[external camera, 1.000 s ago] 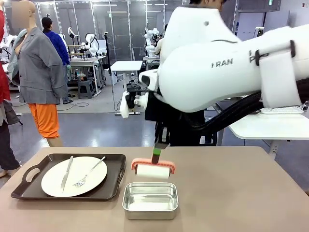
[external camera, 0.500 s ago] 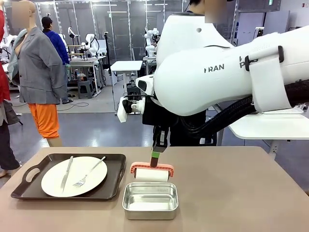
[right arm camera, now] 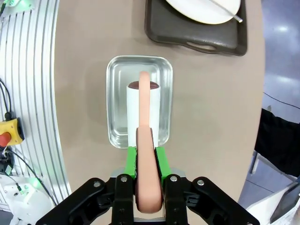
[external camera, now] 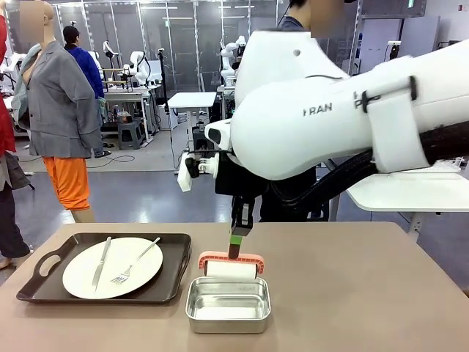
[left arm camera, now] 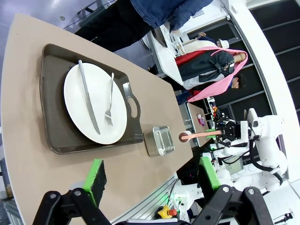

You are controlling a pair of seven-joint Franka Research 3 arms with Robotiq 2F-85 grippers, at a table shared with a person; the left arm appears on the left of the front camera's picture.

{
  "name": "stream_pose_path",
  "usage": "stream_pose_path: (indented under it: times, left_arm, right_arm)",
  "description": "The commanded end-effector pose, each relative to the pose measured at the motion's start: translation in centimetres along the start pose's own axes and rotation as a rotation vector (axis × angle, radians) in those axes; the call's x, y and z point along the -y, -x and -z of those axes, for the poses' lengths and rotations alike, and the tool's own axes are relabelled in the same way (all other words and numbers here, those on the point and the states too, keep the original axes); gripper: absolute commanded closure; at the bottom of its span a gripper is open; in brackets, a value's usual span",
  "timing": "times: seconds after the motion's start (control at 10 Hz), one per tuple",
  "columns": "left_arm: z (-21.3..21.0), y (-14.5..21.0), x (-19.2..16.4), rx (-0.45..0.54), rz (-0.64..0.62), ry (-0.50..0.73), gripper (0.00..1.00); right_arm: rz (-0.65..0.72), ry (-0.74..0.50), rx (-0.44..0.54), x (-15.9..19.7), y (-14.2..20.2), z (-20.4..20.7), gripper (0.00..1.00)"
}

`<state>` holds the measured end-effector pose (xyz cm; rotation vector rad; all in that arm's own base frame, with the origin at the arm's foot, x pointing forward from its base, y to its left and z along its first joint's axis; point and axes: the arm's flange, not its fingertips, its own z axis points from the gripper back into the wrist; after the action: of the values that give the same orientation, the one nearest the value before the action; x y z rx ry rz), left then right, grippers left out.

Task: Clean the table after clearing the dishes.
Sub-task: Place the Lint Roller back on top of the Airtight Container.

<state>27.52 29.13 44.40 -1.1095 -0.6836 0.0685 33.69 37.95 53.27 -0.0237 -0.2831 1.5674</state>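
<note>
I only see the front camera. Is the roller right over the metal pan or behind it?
Observer: Right over it. From the right wrist, the roller hangs within the rim of the pan.
Operator: Is it held tight?
Observer: The right jaws are shut on its pink handle, a green pad each side.
Operator: What about the other arm?
Observer: The left jaws are open and empty, pointing nearly level out over the table.

Front camera across table [external camera: 352, 293]; 2 wrist cameras above; pan [external camera: 228, 326] in all 3.
</note>
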Motion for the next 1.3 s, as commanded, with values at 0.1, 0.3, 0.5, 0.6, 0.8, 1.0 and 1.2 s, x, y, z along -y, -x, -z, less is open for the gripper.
stream_pose_path:
  times: [0.1, 0.3, 0.5, 0.6, 0.8, 1.0, 1.2]
  left_arm:
    - [-0.3, 0.2, 0.1, 0.004, 0.008, 0.012, 0.0]
    - [-0.3, 0.2, 0.1, 0.004, 0.008, 0.012, 0.0]
    - [-0.3, 0.2, 0.1, 0.004, 0.008, 0.012, 0.0]
    - [-0.3, 0.2, 0.1, 0.004, 0.008, 0.012, 0.0]
    - [-0.3, 0.2, 0.1, 0.004, 0.008, 0.012, 0.0]
    - [-0.3, 0.2, 0.1, 0.004, 0.008, 0.012, 0.0]
    - [-0.3, 0.2, 0.1, 0.004, 0.008, 0.012, 0.0]
  right_arm:
    - [0.031, -0.101, -0.029, 2.2, -1.5, 2.4, 0.79]
    - [0.033, -0.142, -0.054, 3.2, -2.2, 4.2, 0.79]
    - [0.03, -0.197, -0.049, 4.5, -2.6, 5.8, 0.79]
    - [0.045, -0.211, -0.061, 5.5, -2.7, 6.5, 0.79]
    - [0.052, -0.242, -0.076, 6.7, -3.0, 8.2, 0.79]
    - [0.052, -0.264, -0.102, 7.4, -2.9, 9.9, 0.79]
    - [0.046, -0.292, -0.11, 8.1, -2.8, 11.7, 0.79]
